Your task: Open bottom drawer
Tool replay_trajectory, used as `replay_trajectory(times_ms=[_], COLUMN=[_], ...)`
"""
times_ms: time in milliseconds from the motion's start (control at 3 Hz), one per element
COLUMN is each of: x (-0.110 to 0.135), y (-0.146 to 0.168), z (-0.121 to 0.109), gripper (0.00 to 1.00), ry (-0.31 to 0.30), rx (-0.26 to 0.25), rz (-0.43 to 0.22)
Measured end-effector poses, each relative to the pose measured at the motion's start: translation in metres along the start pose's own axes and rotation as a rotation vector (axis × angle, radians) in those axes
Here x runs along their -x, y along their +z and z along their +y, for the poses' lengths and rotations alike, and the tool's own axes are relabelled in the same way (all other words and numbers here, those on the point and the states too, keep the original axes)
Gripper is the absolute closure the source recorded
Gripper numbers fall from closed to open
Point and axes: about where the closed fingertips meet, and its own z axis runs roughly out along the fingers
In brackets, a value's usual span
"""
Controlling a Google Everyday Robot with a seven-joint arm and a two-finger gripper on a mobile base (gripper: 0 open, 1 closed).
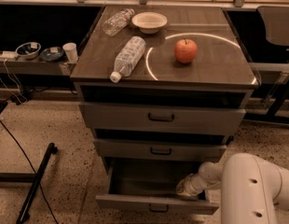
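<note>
Camera view | step: bottom drawer (pixel 135 202) stands well out, pull seemingly near done | gripper (pixel 185 189) just behind its front panel, right end; grip state cannot tell | next: likely stay low, pull drawer further out.

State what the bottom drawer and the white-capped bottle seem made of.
Bottom drawer: likely painted metal or laminate; matte grey, flat even front. White-capped bottle: clear plastic; see-through ribbed body. The gripper sits inside that open drawer, right side.
</note>
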Motion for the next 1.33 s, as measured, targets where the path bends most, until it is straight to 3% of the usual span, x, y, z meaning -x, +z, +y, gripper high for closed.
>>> replay_trajectory(times_ms=[333,667,1000,1333], x=[0.009,0.010,0.023,0.051], y=[0.001,0.001,-0.004,-0.039], z=[0.050,0.053,0.060,0.058], gripper=[1.00,1.00,1.00,0.73], ry=[0.012,0.015,0.024,-0.040], rx=[0.073,0.081,0.112,0.025], rz=[-0.011,-0.020,-0.086,-0.287])
